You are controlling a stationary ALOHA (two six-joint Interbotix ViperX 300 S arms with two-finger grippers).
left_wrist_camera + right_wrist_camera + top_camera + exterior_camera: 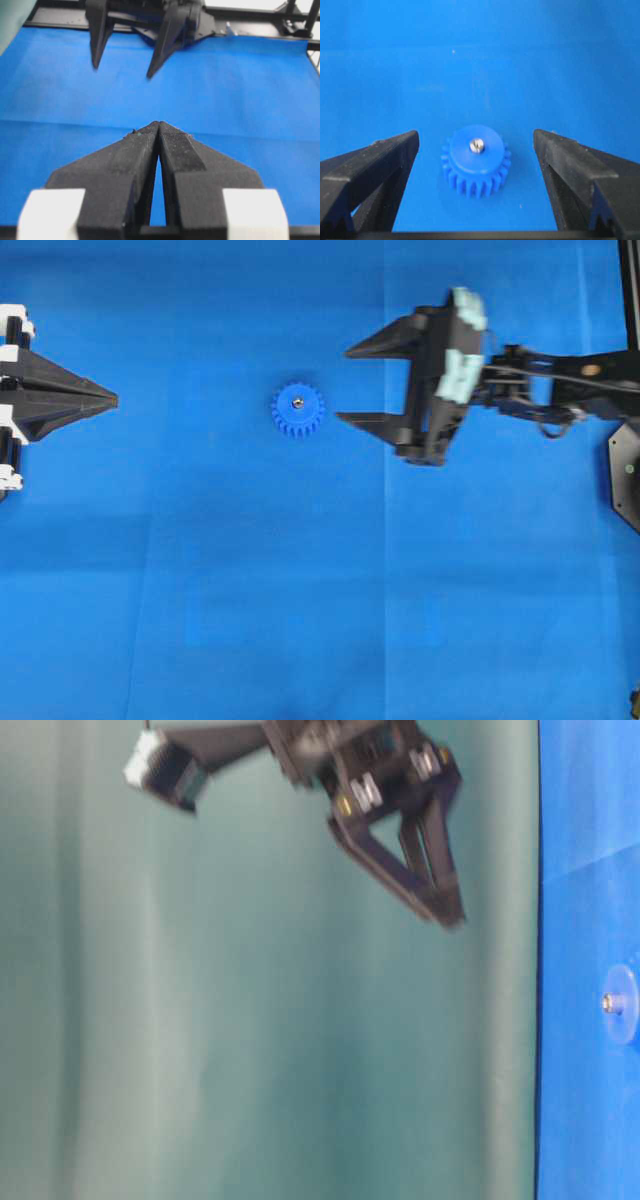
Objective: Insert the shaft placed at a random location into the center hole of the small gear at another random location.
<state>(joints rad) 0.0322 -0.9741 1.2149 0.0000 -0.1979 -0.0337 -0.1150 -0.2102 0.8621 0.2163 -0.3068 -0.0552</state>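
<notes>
- Right up close, the black right pincer [476, 150] is spread wide and released, a finger [375, 170] on either side of the view with nothing between them but bare cloth.
- Just beyond the fingertips, the small bright blue plastic toothed gear [476, 161] lies flat on the blue cloth-covered desk [480, 60], centred in the gap and touching neither finger.
- And there it is: the tiny silver-grey metal shaft [476, 145] stands upright in the gear's center hole, its shiny tip poking above the hub.
- From overhead, gear [297, 409] and shaft [297, 399] sit near mid-desk, the right pincer [342, 386] just to their right and apart from them.
- Far off at the left edge, the black left pincer [112, 398] is clenched tight, tips pressed together on nothing, well apart from the gear.
</notes>
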